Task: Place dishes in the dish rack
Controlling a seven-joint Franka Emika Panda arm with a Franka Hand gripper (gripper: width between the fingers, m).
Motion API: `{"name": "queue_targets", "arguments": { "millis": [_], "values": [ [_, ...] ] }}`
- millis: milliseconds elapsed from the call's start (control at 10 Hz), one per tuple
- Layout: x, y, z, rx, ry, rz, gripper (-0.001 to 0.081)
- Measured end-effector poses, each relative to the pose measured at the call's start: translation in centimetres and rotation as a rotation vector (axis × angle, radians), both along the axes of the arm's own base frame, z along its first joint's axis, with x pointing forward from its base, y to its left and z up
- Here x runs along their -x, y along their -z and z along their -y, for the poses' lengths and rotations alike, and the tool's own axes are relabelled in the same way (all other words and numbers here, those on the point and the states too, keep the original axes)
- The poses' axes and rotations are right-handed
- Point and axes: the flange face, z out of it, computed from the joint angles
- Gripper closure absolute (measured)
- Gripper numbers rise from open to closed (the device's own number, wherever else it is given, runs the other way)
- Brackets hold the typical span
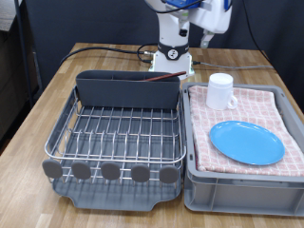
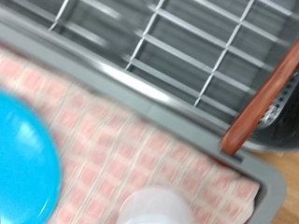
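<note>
Exterior view: arm seen at far table edge; gripper raised above far right area, finger state cannot be told. Dish rack sits left-centre; wooden spoon already lodged in its back compartment, long axis running along far edge. Mug and plate lie on checked cloth in crate, right side, below gripper and toward near edge.

Wrist view: fingers not shown. Plate, mug, spoon handle, rack wires seen.
</note>
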Motion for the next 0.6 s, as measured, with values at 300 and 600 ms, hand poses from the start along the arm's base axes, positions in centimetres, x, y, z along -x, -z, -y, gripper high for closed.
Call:
{"name": "queue_targets", "arguments": {
  "millis": [300,600],
  "values": [
    [-1.9,-2.4,-3.8,-0.044,-0.091,0.013,0.0004],
    [-4.6,-4.0,-6.7,-0.055,-0.117,-0.004,0.0004]
  ]
}}
